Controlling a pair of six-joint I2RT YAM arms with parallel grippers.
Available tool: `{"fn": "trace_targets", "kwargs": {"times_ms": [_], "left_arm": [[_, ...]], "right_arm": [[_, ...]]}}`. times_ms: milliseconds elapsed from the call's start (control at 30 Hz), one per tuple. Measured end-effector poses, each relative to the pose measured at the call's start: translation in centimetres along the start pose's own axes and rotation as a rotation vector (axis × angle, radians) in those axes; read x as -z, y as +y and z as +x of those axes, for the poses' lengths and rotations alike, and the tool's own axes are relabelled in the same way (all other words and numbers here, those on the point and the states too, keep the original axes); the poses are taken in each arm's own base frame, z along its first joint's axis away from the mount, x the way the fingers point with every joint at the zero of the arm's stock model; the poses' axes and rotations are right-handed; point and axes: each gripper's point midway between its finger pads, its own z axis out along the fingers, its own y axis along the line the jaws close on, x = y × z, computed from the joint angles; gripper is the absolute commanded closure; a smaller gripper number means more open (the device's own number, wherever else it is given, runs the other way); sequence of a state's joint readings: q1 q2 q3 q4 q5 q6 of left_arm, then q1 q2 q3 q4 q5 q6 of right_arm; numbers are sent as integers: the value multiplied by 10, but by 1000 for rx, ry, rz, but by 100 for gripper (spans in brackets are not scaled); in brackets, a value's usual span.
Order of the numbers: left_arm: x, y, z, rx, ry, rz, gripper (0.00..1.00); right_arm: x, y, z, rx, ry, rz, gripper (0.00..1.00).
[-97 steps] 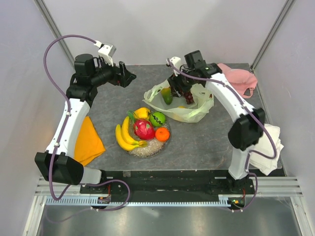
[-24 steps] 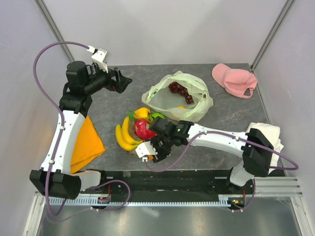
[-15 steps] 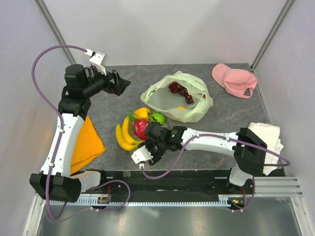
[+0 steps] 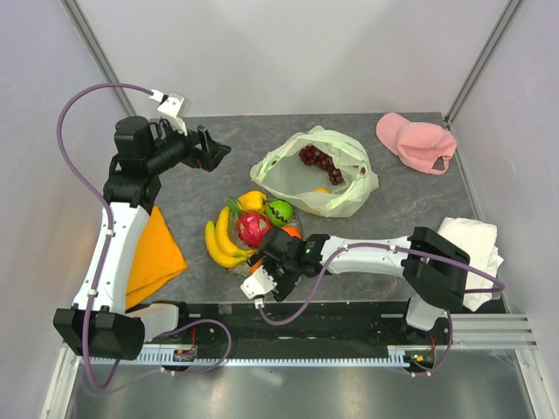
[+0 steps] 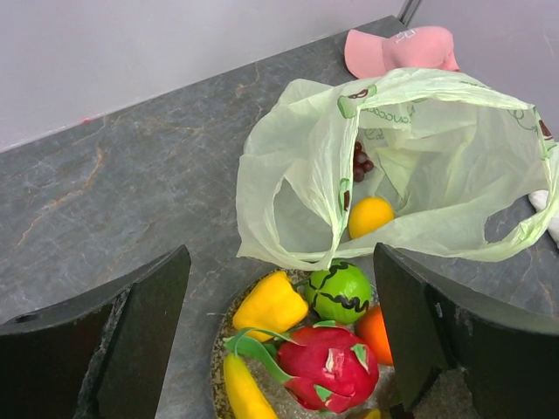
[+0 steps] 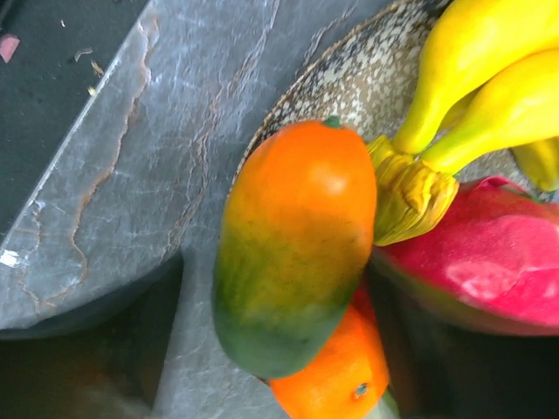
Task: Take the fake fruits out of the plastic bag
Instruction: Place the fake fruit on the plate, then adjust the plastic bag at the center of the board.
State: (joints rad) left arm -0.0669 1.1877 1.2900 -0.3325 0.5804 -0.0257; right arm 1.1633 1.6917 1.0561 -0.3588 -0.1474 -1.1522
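The pale green plastic bag (image 4: 345, 188) lies open at the back middle, with dark red grapes (image 4: 319, 159) and a yellow fruit (image 4: 323, 189) inside; the left wrist view shows the bag (image 5: 297, 183) too. On the speckled plate (image 6: 367, 78) lie the banana bunch (image 4: 218, 244), dragon fruit (image 4: 253, 229), green fruit (image 4: 279, 209), a yellow fruit (image 4: 251, 201) and an orange (image 6: 336, 380). The orange-green mango (image 6: 293, 244) rests on the plate's near rim against the orange. My right gripper (image 6: 279, 292) is open around the mango, with a gap beside it. My left gripper (image 5: 279, 332) is open and empty, left of the bag.
A pink cap (image 4: 415, 140) lies at the back right. A white folded cloth (image 4: 476, 249) is at the right edge. An orange cloth (image 4: 153, 249) lies at the left edge beside the left arm. The table's near edge is just in front of the plate.
My right gripper has brought the mango from the bag to the plate's near rim, and its jaws now stand apart from it. The left arm has shifted only slightly.
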Motion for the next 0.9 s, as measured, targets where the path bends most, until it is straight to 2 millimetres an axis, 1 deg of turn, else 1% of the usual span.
{"fn": "trace_targets", "kwargs": {"times_ms": [167, 200, 300, 367, 500, 600, 633, 700, 767, 800, 833, 900], "left_arm": [[0, -1, -1, 6, -6, 7, 7], [-1, -1, -2, 8, -7, 7, 7], [-3, -2, -2, 16, -11, 17, 7], [-4, -3, -2, 26, -11, 27, 7], [-6, -4, -5, 44, -11, 37, 7], [-7, -8, -8, 59, -18, 53, 7], [-7, -9, -9, 65, -21, 56, 7], [-7, -9, -10, 76, -24, 59, 7], [-8, -9, -10, 88, -26, 55, 6], [-9, -8, -9, 97, -23, 52, 6], [-12, -7, -7, 103, -18, 52, 6], [-19, -4, 0, 117, 3, 50, 6]], "right_arm": [[2, -1, 5, 5, 19, 26, 2], [5, -3, 5, 5, 22, 37, 2], [21, -9, 1, 1, 15, 79, 2], [38, -17, -4, -3, 2, 117, 2], [82, -28, -12, -19, -9, 164, 2], [119, -43, -9, -55, -14, 221, 2], [134, -49, -3, -93, -13, 254, 2], [163, -68, 14, -202, 2, 344, 2], [189, -92, 38, -339, 22, 449, 2], [198, -104, 50, -407, 28, 494, 3], [205, -115, 63, -484, 33, 530, 9], [213, -140, 91, -630, 38, 596, 16]]}}
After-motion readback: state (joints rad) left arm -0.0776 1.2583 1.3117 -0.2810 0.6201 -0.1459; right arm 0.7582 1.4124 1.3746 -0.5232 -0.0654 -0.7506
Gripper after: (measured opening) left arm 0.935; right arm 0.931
